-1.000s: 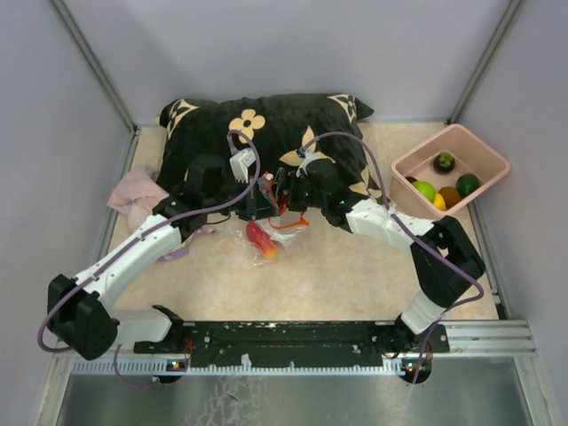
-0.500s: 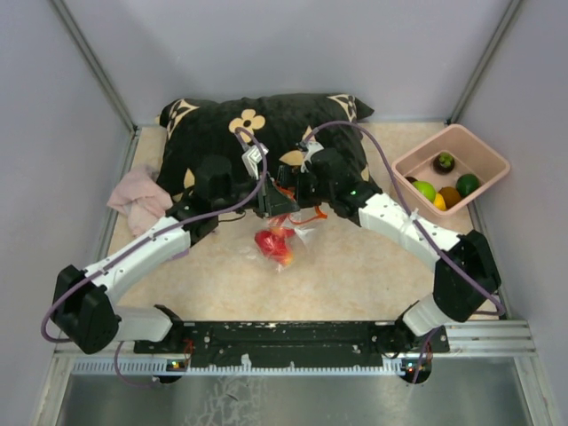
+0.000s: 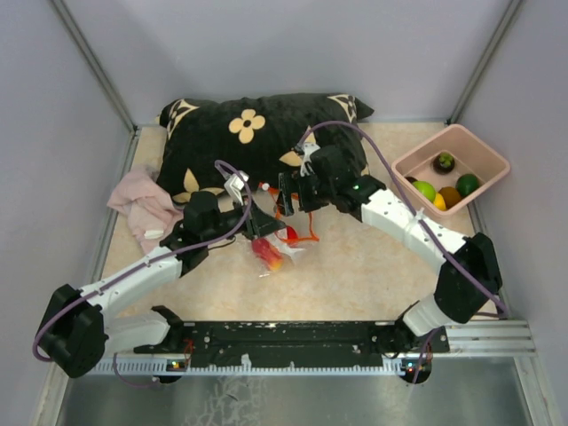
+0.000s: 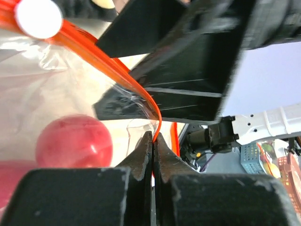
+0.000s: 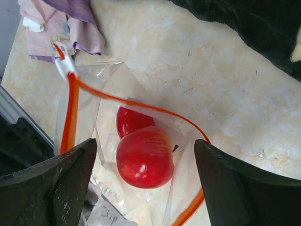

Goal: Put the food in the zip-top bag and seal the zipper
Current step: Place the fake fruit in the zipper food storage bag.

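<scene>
The zip-top bag (image 3: pixel 277 251) hangs from my left gripper in front of the pillow, mouth open. Two red pieces of food (image 5: pixel 143 157) sit inside it, a round apple-like one over a second red one (image 5: pixel 130 120). My left gripper (image 4: pixel 154 137) is shut on the orange zipper (image 4: pixel 117 66) at the mouth's edge; from above, the left gripper (image 3: pixel 255 224) is at the bag's left. My right gripper (image 5: pixel 145 147) hangs open over the bag's mouth with nothing between its fingers, and shows as the right gripper (image 3: pixel 289 195) just behind the bag. More food (image 3: pixel 425 189) lies in the bin.
A pink bin (image 3: pixel 484 155) at the back right holds green, yellow, orange and dark toy fruits. A black flowered pillow (image 3: pixel 257 133) lies along the back. A pink cloth (image 3: pixel 142 202) is crumpled at the left, also the pink cloth (image 5: pixel 56 23) beyond the bag.
The right gripper's jaws have opened wider above the bag. The left gripper has barely moved, still holding the bag's mouth. Red food now lies inside the bag.
</scene>
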Action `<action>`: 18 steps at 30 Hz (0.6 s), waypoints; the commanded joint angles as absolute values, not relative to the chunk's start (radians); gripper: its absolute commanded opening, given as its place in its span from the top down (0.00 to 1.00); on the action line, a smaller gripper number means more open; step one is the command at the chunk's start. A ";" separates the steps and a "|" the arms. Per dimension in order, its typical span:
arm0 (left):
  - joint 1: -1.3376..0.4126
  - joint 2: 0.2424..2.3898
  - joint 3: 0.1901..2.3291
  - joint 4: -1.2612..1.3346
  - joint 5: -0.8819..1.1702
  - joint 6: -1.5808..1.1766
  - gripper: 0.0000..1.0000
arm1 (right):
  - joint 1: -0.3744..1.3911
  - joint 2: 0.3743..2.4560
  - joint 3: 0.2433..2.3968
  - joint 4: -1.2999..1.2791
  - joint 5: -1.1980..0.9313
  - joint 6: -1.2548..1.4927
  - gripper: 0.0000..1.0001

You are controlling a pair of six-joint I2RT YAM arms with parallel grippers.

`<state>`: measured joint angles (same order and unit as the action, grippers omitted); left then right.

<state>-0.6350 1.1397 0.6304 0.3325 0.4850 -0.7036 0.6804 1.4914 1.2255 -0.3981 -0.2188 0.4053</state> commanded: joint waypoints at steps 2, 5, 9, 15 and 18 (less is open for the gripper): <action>-0.630 1.108 0.623 0.337 0.429 -0.686 1.00 | 0.693 1.403 1.351 -0.513 -0.249 0.265 0.16; -0.629 1.104 0.632 0.325 0.425 -0.683 1.00 | 0.693 1.376 1.362 -0.566 -0.212 0.223 0.18; -0.629 1.102 0.644 0.316 0.425 -0.680 1.00 | 0.694 1.362 1.352 -0.630 -0.123 0.201 0.23; -0.630 1.095 0.648 0.313 0.423 -0.679 1.00 | 0.694 1.385 1.297 -0.675 -0.096 0.207 0.36; -0.629 1.098 0.651 0.312 0.425 -0.678 1.00 | 0.693 1.390 1.258 -0.675 -0.106 0.229 0.39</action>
